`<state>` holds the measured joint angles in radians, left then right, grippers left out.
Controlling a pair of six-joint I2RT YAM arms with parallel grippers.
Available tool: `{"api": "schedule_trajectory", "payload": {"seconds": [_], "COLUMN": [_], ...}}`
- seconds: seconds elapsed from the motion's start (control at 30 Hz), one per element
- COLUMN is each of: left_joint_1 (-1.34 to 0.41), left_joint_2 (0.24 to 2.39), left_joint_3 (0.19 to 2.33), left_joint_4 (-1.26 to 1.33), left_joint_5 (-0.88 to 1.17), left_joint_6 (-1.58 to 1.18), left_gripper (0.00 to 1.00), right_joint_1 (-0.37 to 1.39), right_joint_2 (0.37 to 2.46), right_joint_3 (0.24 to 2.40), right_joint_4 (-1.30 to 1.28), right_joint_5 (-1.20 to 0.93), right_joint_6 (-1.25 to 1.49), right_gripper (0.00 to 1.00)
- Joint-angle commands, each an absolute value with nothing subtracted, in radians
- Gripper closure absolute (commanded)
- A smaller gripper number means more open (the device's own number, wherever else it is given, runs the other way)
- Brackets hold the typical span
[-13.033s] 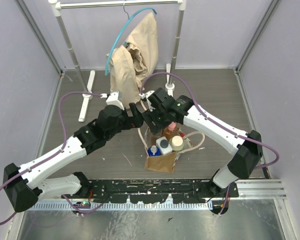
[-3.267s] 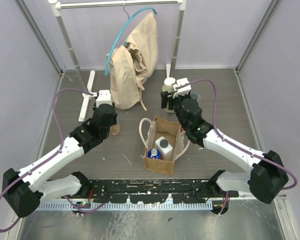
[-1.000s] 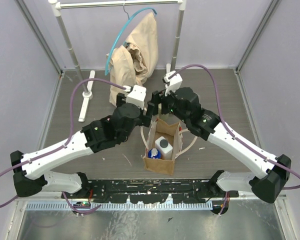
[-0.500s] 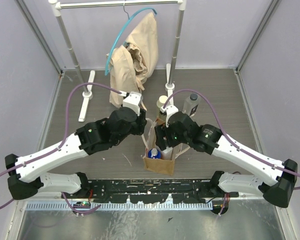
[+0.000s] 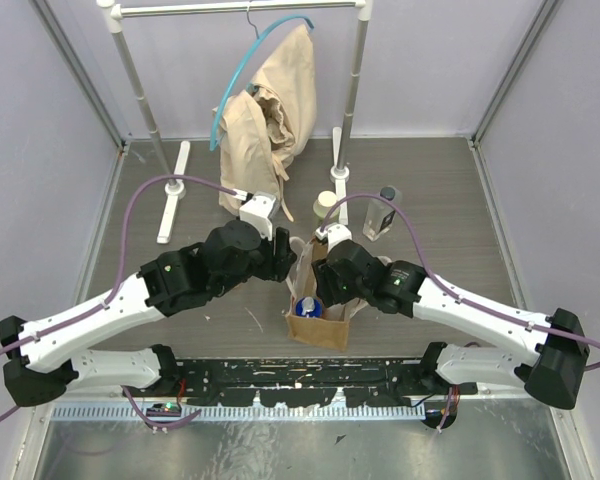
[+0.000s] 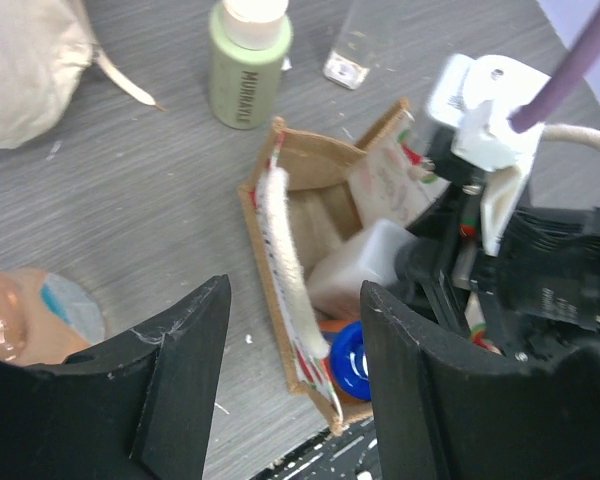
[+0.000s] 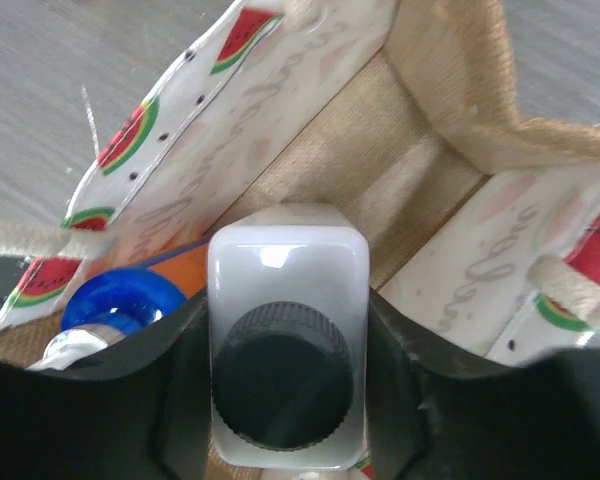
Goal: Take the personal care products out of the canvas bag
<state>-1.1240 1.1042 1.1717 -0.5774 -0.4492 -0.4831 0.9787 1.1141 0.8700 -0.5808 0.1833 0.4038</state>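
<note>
Since a second ago the right arm has come down from the bag's far rim, and from above its wrist now covers the white bottle that showed then. The right gripper (image 7: 287,330) is inside the canvas bag (image 5: 320,328), its fingers (image 7: 180,380) close against both sides of the white bottle (image 7: 285,285) with the dark cap (image 7: 280,385). Most likely they are already squeezing it. Beside that bottle, a blue cap (image 7: 120,305) and a strip of orange (image 7: 185,262) peek out, their bottles mostly hidden by the bag's watermelon-print panel.

The left gripper (image 6: 295,295) hangs over the bag's left rim with its jaws apart, holding nothing.

The bag stands mid-table (image 5: 180,200), toward the near edge. Beyond it, toward the far edge, the olive-green bottle (image 5: 327,208) and the clear bottle (image 5: 381,215) stand upright and apart. An amber bottle (image 6: 40,320) is visible only in the left wrist view, cut off by the frame edge and a finger.
</note>
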Motion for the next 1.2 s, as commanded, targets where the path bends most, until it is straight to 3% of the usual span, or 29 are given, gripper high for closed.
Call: {"api": "schedule_trajectory", "payload": {"seconds": [0.0, 0.07, 0.27, 0.6, 0.87, 1.0, 1.17], "left_joint_1": [-1.130, -1.138, -1.156, -1.226, -1.257, -1.258, -1.258], "left_joint_2": [1.107, 1.114, 1.111, 1.240, 1.415, 1.440, 1.455], "left_joint_3": [1.180, 1.182, 1.166, 1.200, 1.266, 1.243, 1.217], "left_joint_4": [-0.502, -0.486, -0.453, -0.485, -0.626, -0.632, -0.632], "left_joint_5": [-0.289, -0.250, -0.203, -0.111, -0.165, -0.198, -0.258], "left_joint_6": [-0.469, -0.467, -0.467, -0.434, -0.477, -0.515, -0.526], "left_gripper": [0.39, 0.39, 0.39, 0.37, 0.34, 0.33, 0.26], "right_joint_1": [0.983, 0.982, 0.983, 0.983, 0.982, 0.978, 0.943], "right_joint_2": [1.109, 1.083, 0.971, 0.954, 0.943, 0.933, 0.903], "right_joint_3": [0.894, 0.931, 1.107, 1.396, 1.439, 1.391, 1.323], "right_joint_4": [-0.560, -0.570, -0.618, -0.627, -0.553, -0.539, -0.534], "right_joint_5": [0.280, 0.331, 0.486, 0.837, 1.084, 1.126, 1.111], "right_joint_6": [0.362, 0.356, 0.316, 0.184, 0.072, 0.079, 0.114], "right_gripper": [0.61, 0.69, 0.69, 0.71, 0.71, 0.71, 0.71]}}
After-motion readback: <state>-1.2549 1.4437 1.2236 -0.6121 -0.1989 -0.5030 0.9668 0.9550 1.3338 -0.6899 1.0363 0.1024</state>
